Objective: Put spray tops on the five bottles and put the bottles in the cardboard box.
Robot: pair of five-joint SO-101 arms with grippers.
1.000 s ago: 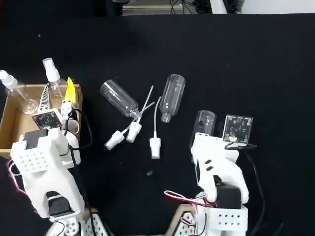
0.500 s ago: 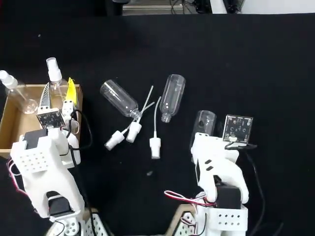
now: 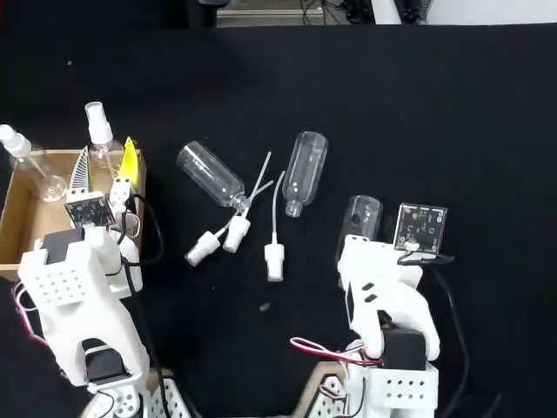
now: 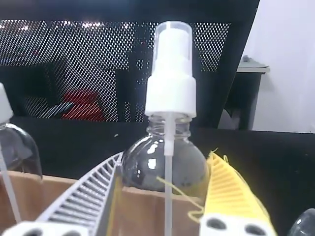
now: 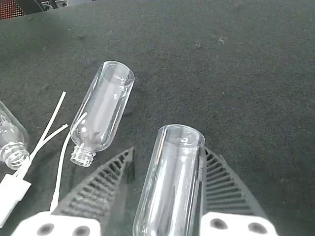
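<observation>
My left gripper [image 3: 106, 151] is part open around a clear bottle with a white spray top [image 3: 98, 131], which stands upright in the right end of the cardboard box [image 3: 10, 213]. In the left wrist view the bottle [image 4: 162, 164] sits between the grey and yellow fingers. A second topped bottle [image 3: 26, 161] stands in the box. My right gripper [image 5: 167, 151] is shut on a bare clear bottle [image 5: 170, 182] held above the table. Two more bare bottles [image 3: 211, 174] [image 3: 305, 170] and three loose spray tops [image 3: 203, 248] [image 3: 237, 231] [image 3: 275, 257] lie mid-table.
The table is covered in black cloth [image 3: 435, 104], with open room at the back and right. The other bare bottles [image 5: 101, 110] and thin white dip tubes [image 5: 51, 125] lie just beyond my right gripper. A dark mesh screen [image 4: 74, 64] stands behind the box.
The left gripper and the topped bottle have shifted slightly to the right in the box's end. The right arm and the loose parts have not moved.
</observation>
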